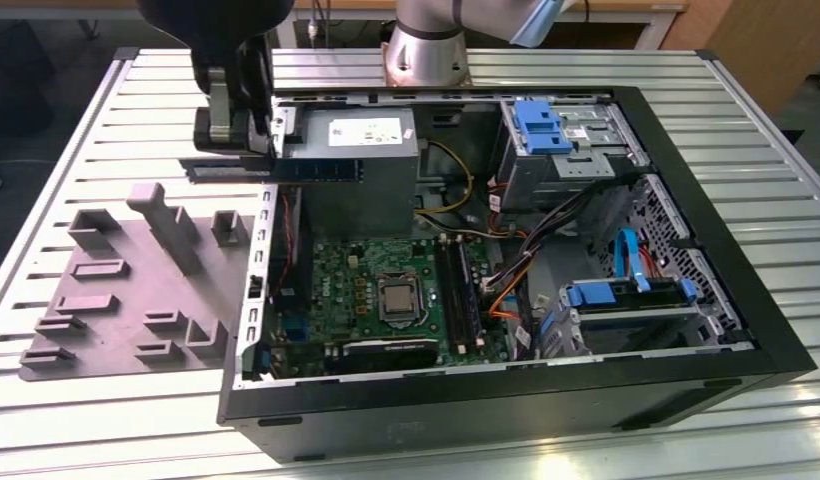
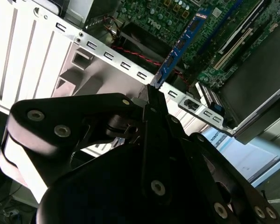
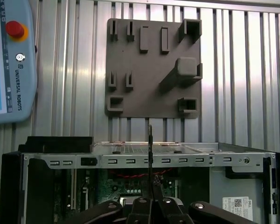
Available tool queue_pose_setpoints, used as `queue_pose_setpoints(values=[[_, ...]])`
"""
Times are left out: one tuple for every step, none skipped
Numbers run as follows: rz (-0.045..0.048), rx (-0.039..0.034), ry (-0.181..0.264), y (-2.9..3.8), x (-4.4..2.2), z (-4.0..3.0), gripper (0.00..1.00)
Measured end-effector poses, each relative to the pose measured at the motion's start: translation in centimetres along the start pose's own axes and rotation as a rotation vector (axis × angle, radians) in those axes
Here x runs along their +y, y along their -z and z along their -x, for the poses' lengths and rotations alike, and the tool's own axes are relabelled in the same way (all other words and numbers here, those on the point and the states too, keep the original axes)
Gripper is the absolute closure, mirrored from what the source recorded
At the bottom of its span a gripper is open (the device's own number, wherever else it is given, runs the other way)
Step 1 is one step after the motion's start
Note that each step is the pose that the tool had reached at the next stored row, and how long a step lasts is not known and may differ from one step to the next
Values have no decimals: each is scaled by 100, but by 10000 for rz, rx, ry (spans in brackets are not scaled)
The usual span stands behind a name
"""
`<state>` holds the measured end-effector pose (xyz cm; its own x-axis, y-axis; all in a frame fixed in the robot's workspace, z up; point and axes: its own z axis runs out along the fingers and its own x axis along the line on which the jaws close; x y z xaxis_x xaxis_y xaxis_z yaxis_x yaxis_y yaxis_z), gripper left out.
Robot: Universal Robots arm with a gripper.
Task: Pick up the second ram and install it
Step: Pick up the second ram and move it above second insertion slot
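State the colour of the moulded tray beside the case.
The tray is plain grey, clearest in the first wrist view.

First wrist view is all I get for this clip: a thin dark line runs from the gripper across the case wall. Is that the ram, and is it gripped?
Observer: Yes. In the second wrist view the ram shows its flat face with chips, and the gripper is shut on its near end.
Operator: Is it seated in a slot yet?
Observer: No. In the exterior view it is held level in the air at the wall of the case on the exterior view's left, beside the grey power supply, not touching the green board.
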<state>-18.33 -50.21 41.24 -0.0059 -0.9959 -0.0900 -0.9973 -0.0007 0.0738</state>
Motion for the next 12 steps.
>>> queue_pose_setpoints(values=[[-1,-1,0,1,-12,0,89],[-1,-1,0,1,-24,0,89],[-1,-1,0,2,-36,0,89],[0,0,-1,3,-49,0,89],[0,-1,-1,4,-62,0,89],[-1,-1,-1,5,-77,0,89],[-1,-1,-1,6,-90,1,89],[0,0,-1,7,-104,1,89],[-1,-1,-1,8,-118,1,89],[0,0,-1,10,-131,1,89],[0,0,-1,11,-145,1,89],[0,-1,-1,12,-160,1,89]])
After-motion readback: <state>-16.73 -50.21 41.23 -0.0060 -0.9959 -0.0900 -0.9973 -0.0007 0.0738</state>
